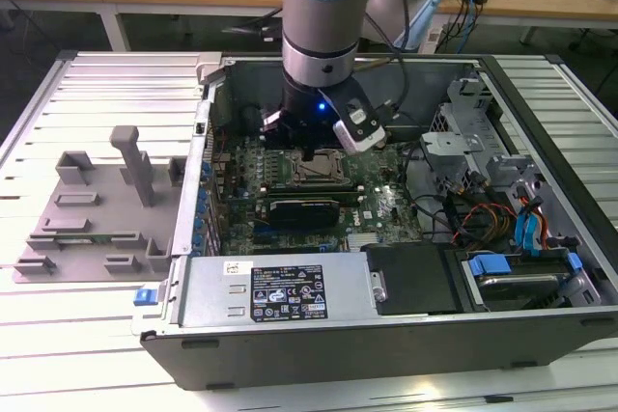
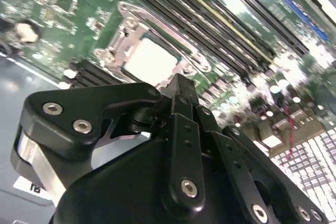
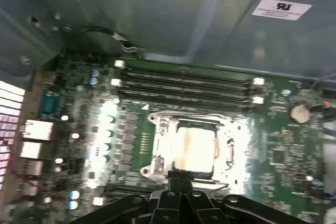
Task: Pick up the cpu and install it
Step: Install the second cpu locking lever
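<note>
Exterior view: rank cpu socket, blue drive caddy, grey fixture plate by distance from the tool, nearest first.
Ranked from the tool:
1. cpu socket, directly beneath it on the motherboard.
2. grey fixture plate, outside the case, on the exterior view's left.
3. blue drive caddy, in the case's corner on the exterior view's right.
Items 2 and 3 are close; the caddy looks slightly farther.

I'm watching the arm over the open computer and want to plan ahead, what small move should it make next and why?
Probably a short descent toward the board. The cpu looks already seated inside the socket frame in both wrist views, lying flat and level with it. The gripper hovers just above its edge, so it still has to come down to reach the socket; descending carefully would avoid brushing the memory slots beside it.
</note>
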Available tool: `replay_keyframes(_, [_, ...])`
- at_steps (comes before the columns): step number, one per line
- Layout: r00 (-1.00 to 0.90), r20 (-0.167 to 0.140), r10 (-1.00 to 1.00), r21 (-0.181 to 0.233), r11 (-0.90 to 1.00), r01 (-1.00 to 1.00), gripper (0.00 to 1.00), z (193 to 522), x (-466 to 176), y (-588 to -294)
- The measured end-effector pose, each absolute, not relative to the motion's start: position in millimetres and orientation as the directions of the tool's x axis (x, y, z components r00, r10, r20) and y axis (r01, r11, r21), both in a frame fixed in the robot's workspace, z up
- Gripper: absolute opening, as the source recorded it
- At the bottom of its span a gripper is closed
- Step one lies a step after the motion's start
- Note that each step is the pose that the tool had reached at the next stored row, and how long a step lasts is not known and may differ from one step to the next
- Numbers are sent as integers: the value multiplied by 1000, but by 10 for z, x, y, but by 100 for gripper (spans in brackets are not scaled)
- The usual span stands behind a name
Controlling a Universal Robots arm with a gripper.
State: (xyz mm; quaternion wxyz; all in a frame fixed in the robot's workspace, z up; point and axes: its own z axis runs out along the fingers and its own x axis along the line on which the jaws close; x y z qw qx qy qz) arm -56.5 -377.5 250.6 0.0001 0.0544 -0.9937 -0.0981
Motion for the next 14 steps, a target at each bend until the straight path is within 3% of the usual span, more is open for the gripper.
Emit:
replay_keyframes(3, [-993,44,-108,201,975,-97,11,2505,-504,-3798])
replay_keyframes(10, [-992,72,-108,203,975,-92,11,2503,-272,-3911])
replay_keyframes(14, [-992,72,-108,206,974,-91,11,2473,-281,-3973])
